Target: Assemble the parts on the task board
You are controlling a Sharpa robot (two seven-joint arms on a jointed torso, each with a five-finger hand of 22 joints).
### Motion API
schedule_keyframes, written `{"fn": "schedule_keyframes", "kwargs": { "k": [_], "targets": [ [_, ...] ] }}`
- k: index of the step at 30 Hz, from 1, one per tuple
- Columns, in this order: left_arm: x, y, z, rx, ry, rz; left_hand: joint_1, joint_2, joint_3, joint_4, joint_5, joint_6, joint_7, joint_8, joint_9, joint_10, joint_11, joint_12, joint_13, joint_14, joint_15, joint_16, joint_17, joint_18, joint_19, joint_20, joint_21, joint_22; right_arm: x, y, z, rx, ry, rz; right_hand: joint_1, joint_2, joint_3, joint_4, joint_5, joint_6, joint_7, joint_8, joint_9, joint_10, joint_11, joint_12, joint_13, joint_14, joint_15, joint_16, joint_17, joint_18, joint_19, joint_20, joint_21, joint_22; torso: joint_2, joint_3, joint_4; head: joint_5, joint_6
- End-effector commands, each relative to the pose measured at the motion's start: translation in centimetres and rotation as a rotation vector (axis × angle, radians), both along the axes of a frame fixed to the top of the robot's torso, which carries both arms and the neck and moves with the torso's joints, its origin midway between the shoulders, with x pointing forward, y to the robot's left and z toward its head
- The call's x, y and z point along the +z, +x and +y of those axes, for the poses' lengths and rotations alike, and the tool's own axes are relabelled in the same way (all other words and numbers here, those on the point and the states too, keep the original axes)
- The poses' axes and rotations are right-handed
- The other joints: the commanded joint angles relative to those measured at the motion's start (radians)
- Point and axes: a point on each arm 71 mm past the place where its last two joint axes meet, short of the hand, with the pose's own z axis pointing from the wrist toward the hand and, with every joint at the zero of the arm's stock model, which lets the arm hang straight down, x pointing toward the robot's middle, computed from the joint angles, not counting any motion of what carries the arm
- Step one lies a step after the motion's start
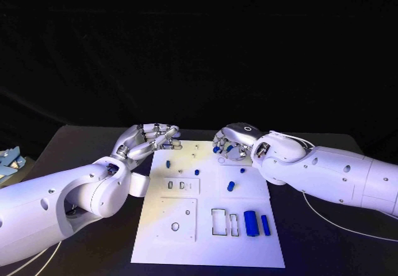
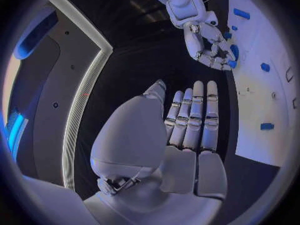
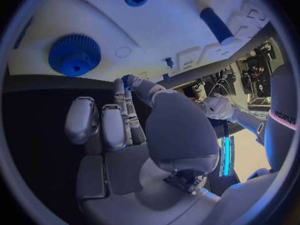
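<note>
The white task board [image 1: 207,241] lies in the middle of the table. My right hand [image 1: 234,142] hovers over its far right corner; thumb and a finger meet on a small blue part [image 3: 128,78], seen too in the left wrist view as the small blue part [image 2: 232,63]. A blue gear [image 3: 75,55] lies flat on the board beside those fingers. My left hand [image 1: 149,138] is at the board's far left corner, its fingers [image 2: 194,115] straight and side by side, holding nothing. Two blue cylinders [image 1: 251,223] lie near the board's near right corner.
Small blue pegs [image 1: 168,164] and a short blue cylinder [image 1: 231,186] are spread over the board's middle. Rectangular slots [image 1: 219,221] and round holes [image 1: 175,226] mark its near half. A pale object [image 1: 8,161] sits at the table's far left edge. A thin cable [image 1: 332,221] runs under my right arm.
</note>
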Motion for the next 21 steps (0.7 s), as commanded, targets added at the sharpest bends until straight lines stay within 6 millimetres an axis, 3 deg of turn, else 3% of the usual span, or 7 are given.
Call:
{"fn": "schedule_keyframes", "kwargs": {
  "k": [1, 11, 17, 21],
  "targets": [
    [0.1, 0.0, -0.1, -0.012, -0.011, 0.005, -0.001, -0.007, 0.006, 0.001, -0.001, -0.005, 0.016, -0.005, -0.001, -0.003, 0.006, -0.005, -0.001, -0.004, 0.003, -0.005, 0.002, 0.004, 0.008, 0.001, 0.004, -0.001, 0.5, 0.5, 0.3, -0.041, 0.044, -0.042, -0.013, 0.004, 0.001, 0.004, 0.003, -0.011, 0.003, 0.034, 0.054, -0.012, 0.0, 0.001, 0.002, 0.023, -0.007, 0.006, -0.002, -0.016, 0.002, -0.005, 0.004, 0.0, 0.002, -0.0004, 0.0019, -0.001, 0.004],
    [0.1, -0.1, -0.5, -0.024, -0.018, 0.007, 0.0, -0.007, 0.007, 0.0, -0.001, -0.006, 0.016, -0.005, -0.001, -0.004, 0.006, -0.006, -0.001, -0.004, 0.003, -0.006, 0.002, 0.004, 0.008, 0.001, 0.004, -0.002, 0.3, 2.0, 2.4, -0.052, 0.052, -0.059, -0.017, 0.003, 0.002, 0.006, 0.003, -0.017, 0.004, 0.037, 0.058, -0.018, 0.001, 0.0, 0.003, 0.024, -0.006, 0.008, 0.001, -0.016, 0.002, -0.004, 0.005, 0.003, 0.005, -0.0006, 0.0048, -0.005, 0.009],
    [0.1, -0.1, -0.7, -0.028, -0.019, 0.007, 0.0, -0.007, 0.007, 0.0, -0.001, -0.006, 0.016, -0.005, -0.001, -0.004, 0.006, -0.006, -0.001, -0.004, 0.003, -0.006, 0.002, 0.004, 0.008, 0.001, 0.004, -0.002, -0.2, 2.3, 3.4, -0.042, 0.056, -0.052, -0.018, 0.004, 0.003, 0.007, 0.003, -0.019, 0.004, 0.037, 0.06, -0.02, 0.002, -0.001, 0.004, 0.024, -0.005, 0.01, 0.003, -0.016, 0.003, -0.004, 0.006, 0.004, 0.007, -0.0041, 0.0131, -0.008, 0.006],
    [0.1, -0.1, -0.7, -0.029, -0.02, 0.007, 0.0, -0.007, 0.007, 0.0, -0.001, -0.006, 0.016, -0.005, -0.001, -0.004, 0.006, -0.006, -0.001, -0.004, 0.003, -0.006, 0.002, 0.004, 0.008, 0.001, 0.004, -0.002, -0.5, 2.3, 3.8, -0.035, 0.056, -0.043, -0.02, 0.004, 0.004, 0.008, 0.003, -0.024, 0.005, 0.038, 0.062, -0.023, 0.003, -0.001, 0.005, 0.024, -0.005, 0.011, 0.004, -0.016, 0.002, -0.003, 0.006, 0.005, 0.008, -0.0049, 0.0129, -0.005, 0.004]
  ]
}}
